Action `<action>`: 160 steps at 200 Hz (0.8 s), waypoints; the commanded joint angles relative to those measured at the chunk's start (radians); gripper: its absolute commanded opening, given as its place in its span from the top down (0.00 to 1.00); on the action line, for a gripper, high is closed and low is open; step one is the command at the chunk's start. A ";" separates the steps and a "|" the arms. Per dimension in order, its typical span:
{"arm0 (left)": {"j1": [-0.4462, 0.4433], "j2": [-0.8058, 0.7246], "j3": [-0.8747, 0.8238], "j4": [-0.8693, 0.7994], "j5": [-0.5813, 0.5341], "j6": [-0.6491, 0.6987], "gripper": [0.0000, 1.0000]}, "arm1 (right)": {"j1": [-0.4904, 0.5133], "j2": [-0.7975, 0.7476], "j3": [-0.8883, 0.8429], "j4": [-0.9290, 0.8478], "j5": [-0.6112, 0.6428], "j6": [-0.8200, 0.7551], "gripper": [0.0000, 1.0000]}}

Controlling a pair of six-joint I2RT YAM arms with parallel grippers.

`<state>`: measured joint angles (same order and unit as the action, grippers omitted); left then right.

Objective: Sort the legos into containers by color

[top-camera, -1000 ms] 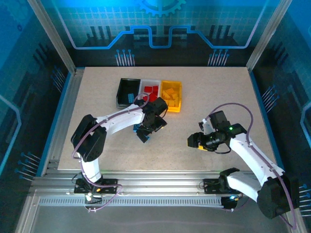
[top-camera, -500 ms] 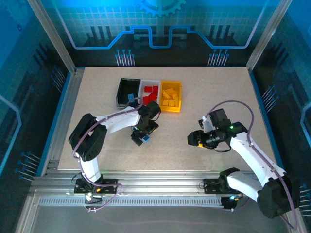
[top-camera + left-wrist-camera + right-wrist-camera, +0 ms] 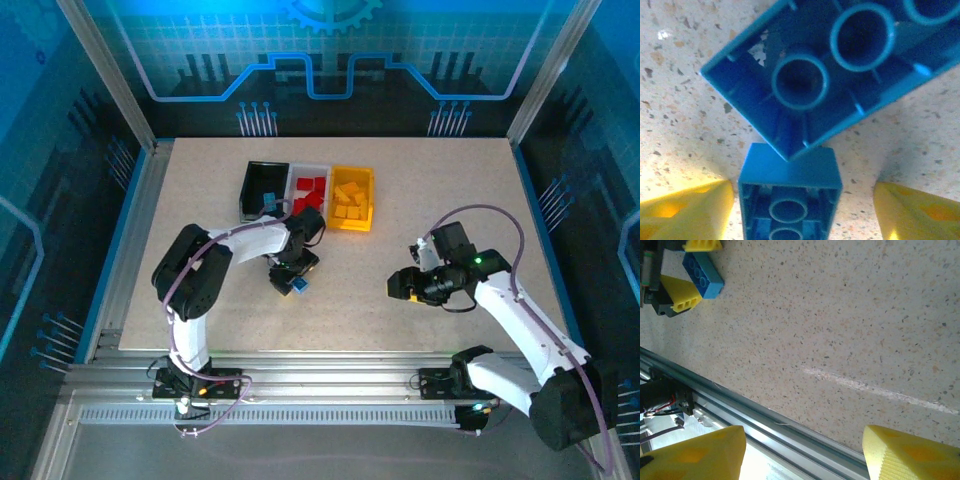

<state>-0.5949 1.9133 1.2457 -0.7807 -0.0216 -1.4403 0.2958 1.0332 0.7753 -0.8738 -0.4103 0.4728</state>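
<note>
1. Two blue legos lie hollow side up on the table (image 3: 920,125), near the black container (image 3: 258,185). The large blue lego (image 3: 840,65) leans over one end of the small blue lego (image 3: 790,200).
2. Our left gripper (image 3: 802,215) stands open astride the small one, with a sliver of gap on each side. Nothing is gripped yet.
3. We judge the pinch should land centred and square, so the large one slides off rather than jamming.
4. We then lift straight up and carry it to the black container, where a blue piece already sits.
5. Our right gripper (image 3: 802,455) hangs open over bare table, holding nothing.
</note>
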 commanded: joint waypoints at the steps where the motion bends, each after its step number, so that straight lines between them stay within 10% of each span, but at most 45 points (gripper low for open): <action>1: 0.009 0.032 0.029 0.003 0.011 0.027 0.27 | 0.012 -0.019 0.033 -0.036 0.017 -0.009 0.36; 104: 0.005 0.005 -0.046 0.052 0.036 0.029 0.63 | 0.012 -0.035 0.030 -0.034 0.029 0.005 0.38; 160: -0.020 -0.087 -0.084 0.080 0.045 0.014 0.67 | 0.013 -0.042 0.030 -0.032 0.033 0.011 0.38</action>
<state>-0.5941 1.8603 1.1797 -0.7490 -0.0048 -1.4155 0.2962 1.0119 0.7818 -0.8833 -0.3889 0.4740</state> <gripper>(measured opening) 0.350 0.619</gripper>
